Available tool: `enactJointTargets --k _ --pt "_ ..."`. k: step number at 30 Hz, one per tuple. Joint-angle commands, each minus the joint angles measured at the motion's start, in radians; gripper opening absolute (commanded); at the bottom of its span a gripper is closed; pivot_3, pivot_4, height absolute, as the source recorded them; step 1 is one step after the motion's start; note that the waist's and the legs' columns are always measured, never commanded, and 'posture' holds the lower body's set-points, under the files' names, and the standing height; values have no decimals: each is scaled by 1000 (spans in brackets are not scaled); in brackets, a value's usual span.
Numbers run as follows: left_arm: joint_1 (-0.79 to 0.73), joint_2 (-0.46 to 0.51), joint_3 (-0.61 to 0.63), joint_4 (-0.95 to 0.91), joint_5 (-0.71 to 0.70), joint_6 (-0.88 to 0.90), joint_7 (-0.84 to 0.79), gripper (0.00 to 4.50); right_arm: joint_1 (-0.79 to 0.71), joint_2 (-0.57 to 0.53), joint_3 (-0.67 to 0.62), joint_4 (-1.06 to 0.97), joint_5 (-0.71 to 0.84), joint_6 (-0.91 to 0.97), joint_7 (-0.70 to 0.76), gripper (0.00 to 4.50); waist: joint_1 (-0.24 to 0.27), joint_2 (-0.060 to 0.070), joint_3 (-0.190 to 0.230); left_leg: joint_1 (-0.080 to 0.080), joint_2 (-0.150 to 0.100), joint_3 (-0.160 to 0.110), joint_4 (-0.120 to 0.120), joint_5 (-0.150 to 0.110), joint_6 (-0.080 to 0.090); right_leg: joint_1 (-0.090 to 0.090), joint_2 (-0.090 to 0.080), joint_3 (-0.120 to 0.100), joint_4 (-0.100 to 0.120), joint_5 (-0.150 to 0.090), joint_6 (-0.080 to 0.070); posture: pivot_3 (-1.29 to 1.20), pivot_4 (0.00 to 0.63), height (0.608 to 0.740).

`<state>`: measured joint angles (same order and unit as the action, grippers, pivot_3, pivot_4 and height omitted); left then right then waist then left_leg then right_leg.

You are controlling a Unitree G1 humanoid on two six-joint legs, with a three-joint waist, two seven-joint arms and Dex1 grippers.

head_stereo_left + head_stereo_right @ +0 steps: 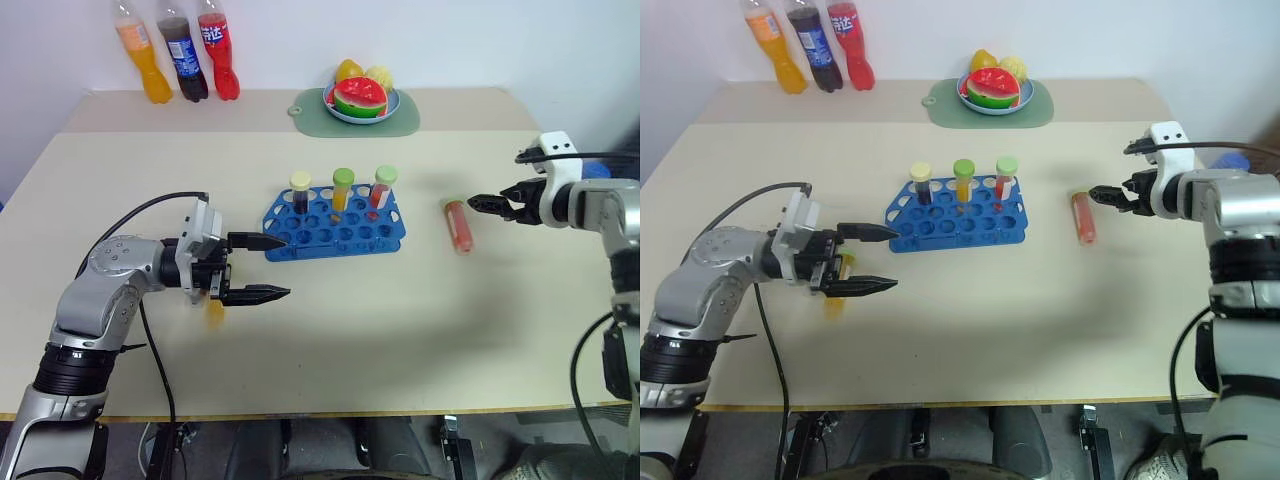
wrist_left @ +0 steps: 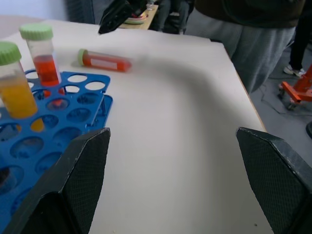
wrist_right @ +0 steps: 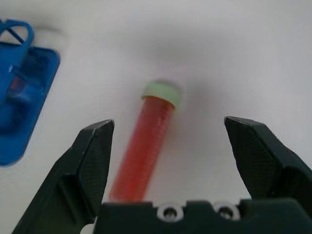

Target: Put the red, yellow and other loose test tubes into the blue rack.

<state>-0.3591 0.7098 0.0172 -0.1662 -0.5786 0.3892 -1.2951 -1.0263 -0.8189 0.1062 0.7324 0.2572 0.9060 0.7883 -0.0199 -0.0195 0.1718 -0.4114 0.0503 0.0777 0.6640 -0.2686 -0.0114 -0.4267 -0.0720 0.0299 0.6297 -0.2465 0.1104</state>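
Readable text: almost none

White characters mark the tall red plastic soda bottle's label; they cannot be made out; nothing else legible

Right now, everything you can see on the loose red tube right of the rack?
The loose red tube is clear plastic, filled with red-orange liquid, with a pale green cap. It lies flat on the table, apart from the blue rack, cap pointing away from the robot. The open right end effector hovers above it, not touching.
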Motion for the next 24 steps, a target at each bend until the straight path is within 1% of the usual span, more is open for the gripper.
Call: enactJointTargets --k 1,3,6,9,12,13,14,17,19,20,22,24 --pt "22 14 24 -73 -24 24 30 4240 -127 27 32 196 -78 -54 55 3993 1 0 0 0 0 0 0 0 0 0 0 0 0 0 0 0 150 740" --pt "48 19 33 -113 -40 44 46 4240 -177 62 58 293 -121 -77 78 3993 0 1 0 0 0 0 0 0 0 -1 0 0 0 0 0 0 150 740" --pt "82 26 46 -155 -57 69 72 4240 -215 94 74 379 -169 -111 109 3993 0 1 0 0 0 0 0 0 0 -1 0 0 1 0 1 0 150 740" --pt "122 36 60 -199 -76 93 100 4240 -210 140 106 449 -235 -178 109 3993 -1 1 0 0 0 0 0 0 0 -1 0 0 1 0 1 0 150 740" --pt "141 34 78 -231 -120 138 131 4240 -209 170 91 500 -263 -226 91 3993 -1 1 1 0 0 0 0 0 0 -1 0 0 1 0 1 0 150 740" --pt "144 34 81 -237 -128 147 137 4314 -211 176 84 511 -270 -235 86 3455 -1 1 0 0 0 0 0 0 0 -1 0 0 1 0 1 0 150 740" --pt "148 39 84 -243 -132 150 140 4314 -210 181 84 518 -281 -250 82 3210 -1 1 0 0 0 0 0 0 0 0 0 0 1 1 1 0 150 740" --pt "163 50 93 -260 -142 159 149 4314 -208 191 84 528 -305 -283 73 1722 -2 1 0 0 0 0 0 0 0 0 0 0 1 1 1 0 150 740" --pt "168 53 94 -265 -146 161 154 4314 -208 193 74 531 -311 -297 63 868 -4 1 0 0 0 0 0 0 0 0 0 0 1 1 1 0 150 740" --pt "169 52 91 -264 -141 158 157 4314 -203 189 77 526 -322 -321 59 784 -5 1 0 0 0 0 0 0 0 0 0 0 2 1 1 0 150 740" --pt "168 47 86 -263 -136 153 163 4314 -194 177 68 510 -328 -362 60 784 -7 1 0 1 0 0 0 0 0 0 0 0 2 1 1 0 150 740" --pt "164 42 83 -260 -134 150 169 4314 -180 160 23 472 -299 -437 60 784 -9 1 0 1 0 0 0 0 0 0 0 0 2 1 1 0 150 740"
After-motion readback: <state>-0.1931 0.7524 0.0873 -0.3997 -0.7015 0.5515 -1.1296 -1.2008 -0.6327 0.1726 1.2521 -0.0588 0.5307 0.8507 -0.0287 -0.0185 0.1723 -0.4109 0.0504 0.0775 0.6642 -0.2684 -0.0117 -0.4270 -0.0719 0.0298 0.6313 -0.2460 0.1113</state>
